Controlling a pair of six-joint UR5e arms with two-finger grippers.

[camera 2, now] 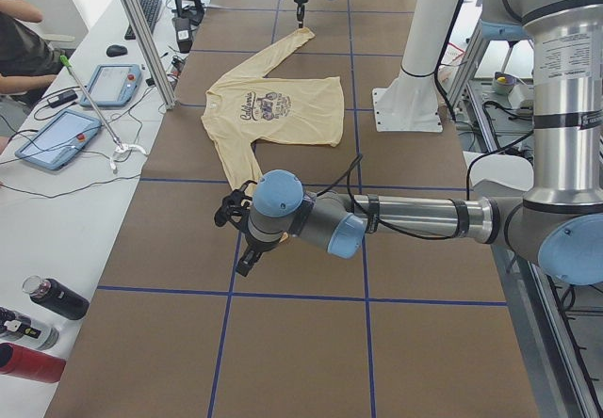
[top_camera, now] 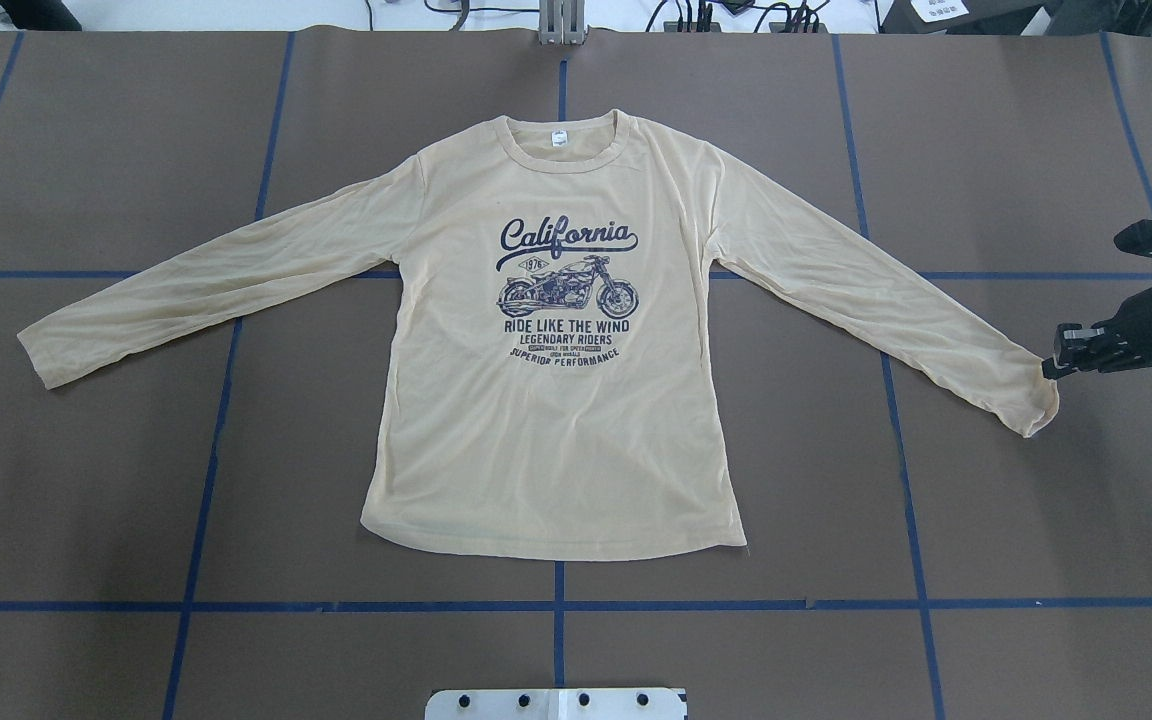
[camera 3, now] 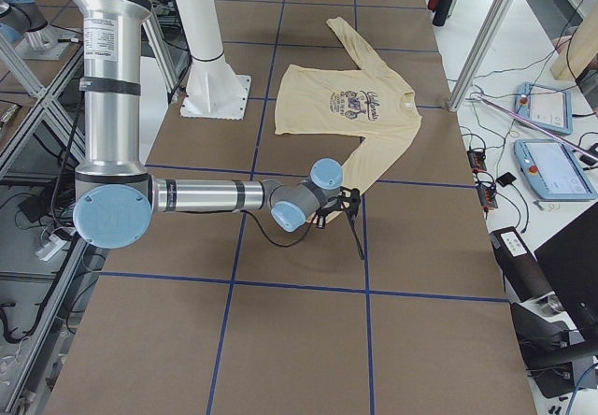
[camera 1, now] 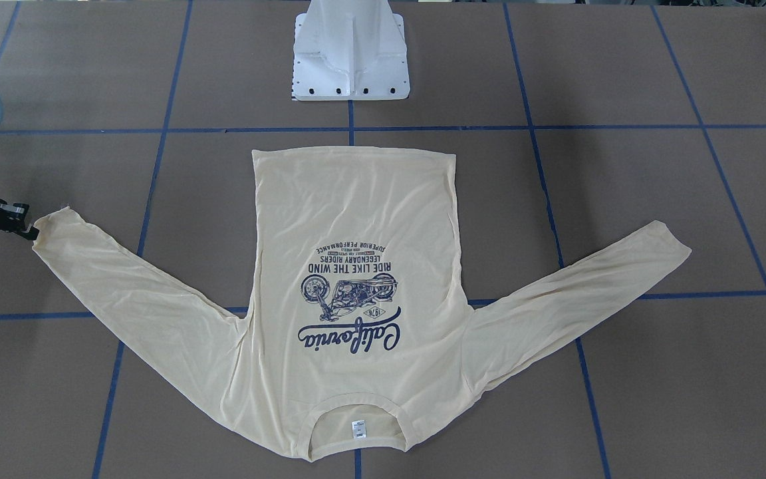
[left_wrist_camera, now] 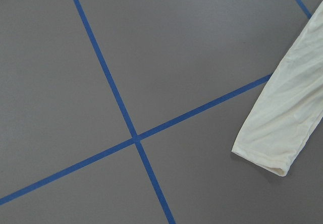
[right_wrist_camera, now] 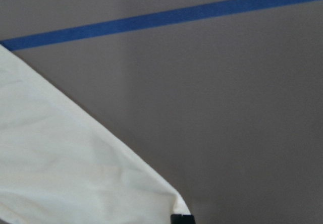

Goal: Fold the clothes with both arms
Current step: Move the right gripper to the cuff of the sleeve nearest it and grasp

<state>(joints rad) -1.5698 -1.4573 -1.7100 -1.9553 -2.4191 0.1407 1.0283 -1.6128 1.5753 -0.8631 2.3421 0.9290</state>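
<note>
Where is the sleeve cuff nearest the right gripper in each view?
Front-facing: cuff far left.
Overhead: cuff far right.
Exterior left: cuff top centre.
Exterior right: cuff centre.
Left wrist: absent; other cuff shows.
Right wrist: cuff bottom centre.
Shared landmark, exterior views: white pedestal.

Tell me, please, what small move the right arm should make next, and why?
Probably move the sleeve cuff with the right gripper: its fingertips sit at the cuff's edge, the shirt lies flat and unfolded, and the cuff is already gripped.
</note>
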